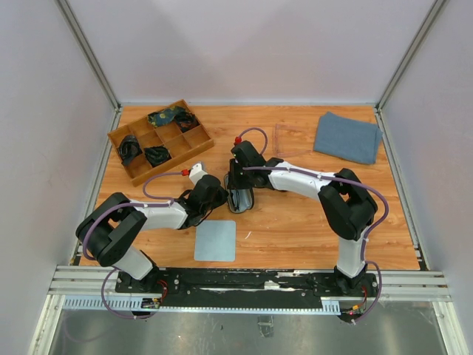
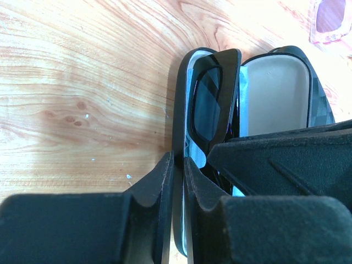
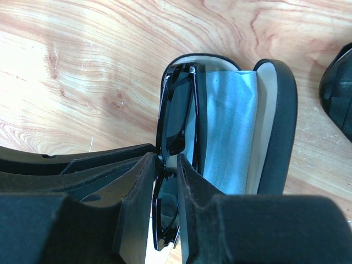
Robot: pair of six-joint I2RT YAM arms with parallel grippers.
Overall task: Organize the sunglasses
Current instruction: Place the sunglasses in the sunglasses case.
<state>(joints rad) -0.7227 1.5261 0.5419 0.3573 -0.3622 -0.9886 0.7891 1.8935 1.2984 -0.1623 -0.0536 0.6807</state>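
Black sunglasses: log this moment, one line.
black dark-lensed sunglasses: in open black oval hard case; left gripper: shut on case rim; right gripper: straddles sunglasses, grip unclear

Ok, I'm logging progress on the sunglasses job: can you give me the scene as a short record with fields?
black sunglasses: on edge inside the open black case, with a blue cloth
left hand: pinching the case wall
right hand: astride the black sunglasses, grip unclear
pink sunglasses: on the table, uncased
second cloth: flat near the arm bases
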